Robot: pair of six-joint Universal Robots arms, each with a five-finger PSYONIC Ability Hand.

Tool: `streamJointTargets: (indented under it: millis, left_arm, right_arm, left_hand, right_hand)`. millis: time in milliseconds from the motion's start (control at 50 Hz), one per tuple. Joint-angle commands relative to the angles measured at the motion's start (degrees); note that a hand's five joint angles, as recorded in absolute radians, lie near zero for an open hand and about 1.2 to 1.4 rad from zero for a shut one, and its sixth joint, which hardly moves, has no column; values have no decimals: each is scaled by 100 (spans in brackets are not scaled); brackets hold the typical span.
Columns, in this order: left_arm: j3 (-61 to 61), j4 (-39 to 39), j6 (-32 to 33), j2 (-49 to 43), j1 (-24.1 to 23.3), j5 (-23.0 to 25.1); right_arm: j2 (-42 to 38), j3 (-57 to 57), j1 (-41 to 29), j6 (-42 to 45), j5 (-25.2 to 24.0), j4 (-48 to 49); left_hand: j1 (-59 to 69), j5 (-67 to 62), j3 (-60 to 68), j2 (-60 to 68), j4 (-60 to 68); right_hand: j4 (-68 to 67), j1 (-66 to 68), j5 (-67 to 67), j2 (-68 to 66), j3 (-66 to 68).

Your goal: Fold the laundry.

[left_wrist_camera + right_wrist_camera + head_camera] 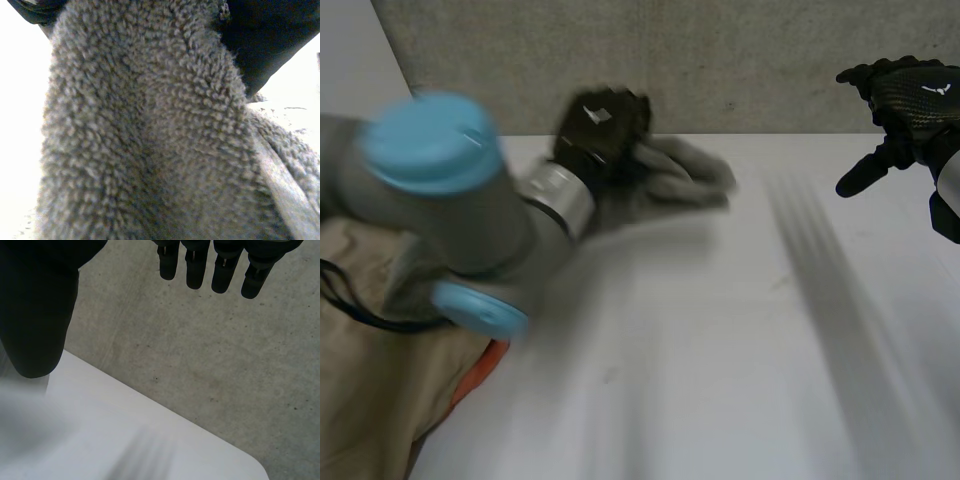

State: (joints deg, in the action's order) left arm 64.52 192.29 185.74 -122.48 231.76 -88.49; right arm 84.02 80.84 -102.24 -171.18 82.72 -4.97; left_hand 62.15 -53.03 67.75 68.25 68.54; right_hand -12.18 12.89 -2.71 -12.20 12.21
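Note:
A grey fluffy towel (pixel 670 180) is held up in the air over the white table (pixel 720 350). My left hand (pixel 600 125) is shut on it, fingers curled round the cloth at its left end. In the left wrist view the grey towel (pixel 150 140) hangs right under the palm, with a dark bit of my left hand (pixel 265 40) beside it. My right hand (pixel 905 105) hovers high at the far right, open, with nothing in it. In its own wrist view the right hand's fingers (pixel 200 265) are straight and its thumb (pixel 35 315) stands apart, over the table's far corner.
A beige garment (pixel 380 390) lies heaped at the table's near left, with an orange cloth (pixel 480 370) peeking out beneath it. A grey concrete wall (pixel 720 60) runs behind the table. The table's far edge (pixel 165 405) shows under the right hand.

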Motion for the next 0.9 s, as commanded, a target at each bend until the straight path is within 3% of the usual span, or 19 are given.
streamJointTargets:
  millis: [20, 40, 180, 260, 360, 540, 700, 800, 900]
  left_arm:
    - [7, 450, -486, -646, -394, -36]
    - [51, 459, -565, -629, -438, -19]
    - [525, 441, -539, 117, -412, -10]
    - [1061, 380, -425, 961, -105, -19]
    - [2028, 72, 259, 2016, 615, -10]
    - [3364, -288, 2121, 2412, 1670, 16]
    - [3900, -420, 2932, 2685, 1996, 270]
    - [4007, -420, 2968, 2685, 2058, 684]
    - [4007, -412, 2976, 2624, 2110, 729]
  right_arm:
    - [-175, 2, 3, 23, -1, 23]
    - [-228, 2, 3, 49, -1, 23]
    - [-632, -34, -59, 619, -10, -56]
    - [-729, 27, -68, 1181, -19, -126]
    - [-765, 203, -252, 1780, -115, -346]
    - [-905, 914, -1182, 2009, -608, -330]
    - [-1055, 1662, -1755, 2009, -353, 566]
    - [-1072, 1987, -1764, 2018, 33, 1103]
    - [-1064, 2207, -1676, 2018, 280, 1235]
  left_hand:
    - [-3274, 3362, -3834, -3883, -3913]
    - [-5215, 5303, -5775, -5825, -5854]
    - [-5160, 5248, -5720, -5769, -5799]
    - [-5160, 5248, -5720, -5769, -5799]
    - [-5143, 5231, -5703, -5753, -5782]
    - [-5160, 5248, -5720, -5769, -5799]
    - [-4909, 4997, -5469, -5518, -5547]
    - [-4253, 4341, -4812, -4862, -4891]
    - [-3395, 3484, -3955, -4005, -4034]
  right_hand:
    - [218, -289, 271, 220, -221]
    - [218, -289, 271, 220, -221]
    - [218, -289, 271, 220, -221]
    - [218, -289, 271, 220, -221]
    - [218, -289, 271, 220, -221]
    - [218, -289, 271, 220, -221]
    - [-160, 89, -108, -158, 158]
    - [-311, 240, -259, -309, 308]
    - [-446, 375, -394, -444, 444]
